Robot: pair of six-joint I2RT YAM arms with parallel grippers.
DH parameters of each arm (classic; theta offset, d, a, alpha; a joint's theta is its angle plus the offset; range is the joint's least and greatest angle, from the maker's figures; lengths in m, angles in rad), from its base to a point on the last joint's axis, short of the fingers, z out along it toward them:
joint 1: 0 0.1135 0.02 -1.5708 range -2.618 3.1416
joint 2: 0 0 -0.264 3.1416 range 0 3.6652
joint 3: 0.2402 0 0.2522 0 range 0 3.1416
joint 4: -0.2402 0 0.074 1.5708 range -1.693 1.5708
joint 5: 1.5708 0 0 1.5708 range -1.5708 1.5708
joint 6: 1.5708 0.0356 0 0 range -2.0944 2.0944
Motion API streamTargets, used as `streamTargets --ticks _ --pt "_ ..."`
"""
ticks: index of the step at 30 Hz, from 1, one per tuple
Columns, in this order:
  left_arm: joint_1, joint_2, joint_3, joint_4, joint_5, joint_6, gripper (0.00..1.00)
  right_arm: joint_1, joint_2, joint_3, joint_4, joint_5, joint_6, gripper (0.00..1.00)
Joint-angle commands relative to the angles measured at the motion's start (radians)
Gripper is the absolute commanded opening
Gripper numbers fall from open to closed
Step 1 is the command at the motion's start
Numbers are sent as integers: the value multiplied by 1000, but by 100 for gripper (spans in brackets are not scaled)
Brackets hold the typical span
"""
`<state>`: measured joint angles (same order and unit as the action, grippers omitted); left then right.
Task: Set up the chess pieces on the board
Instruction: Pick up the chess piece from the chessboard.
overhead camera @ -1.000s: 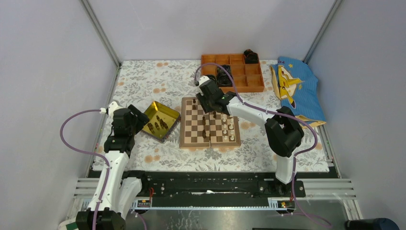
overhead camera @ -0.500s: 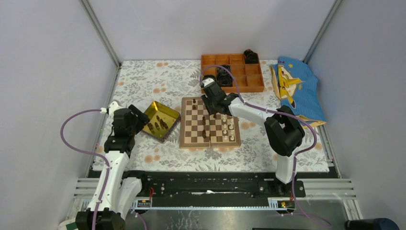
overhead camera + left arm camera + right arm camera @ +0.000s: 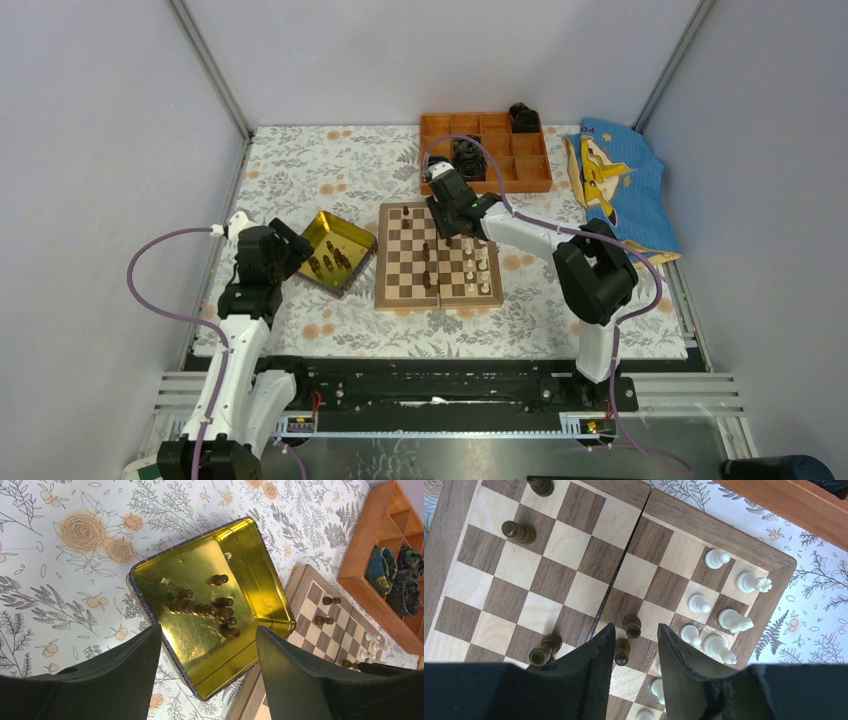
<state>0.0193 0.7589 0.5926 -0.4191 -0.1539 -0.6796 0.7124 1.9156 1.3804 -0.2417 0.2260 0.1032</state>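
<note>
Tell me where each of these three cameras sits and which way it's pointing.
Top external: high behind the robot, looking down on the table; left arm and right arm show.
Left wrist: on the left arm, looking down into the gold tray; left gripper frames the bottom.
Right wrist: on the right arm, looking down at the board; right gripper frames the bottom.
Shared: the board appears in all three.

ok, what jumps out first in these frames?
The shiny gold tray left of the chessboard, holding a cluster of dark chess pieces right by the open left end effector. The right end effector hangs over the board's far edge, with cream pieces grouped near its right edge.
</note>
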Motion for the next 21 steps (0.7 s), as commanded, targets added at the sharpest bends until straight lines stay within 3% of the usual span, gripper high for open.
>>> streamTargets --ticks 1,21 --pt "-7 -7 -11 46 11 -1 77 -14 -22 1 30 4 14 43" --pt "-10 0 -12 47 10 -3 77 -28 27 6 33 -50 27 39"
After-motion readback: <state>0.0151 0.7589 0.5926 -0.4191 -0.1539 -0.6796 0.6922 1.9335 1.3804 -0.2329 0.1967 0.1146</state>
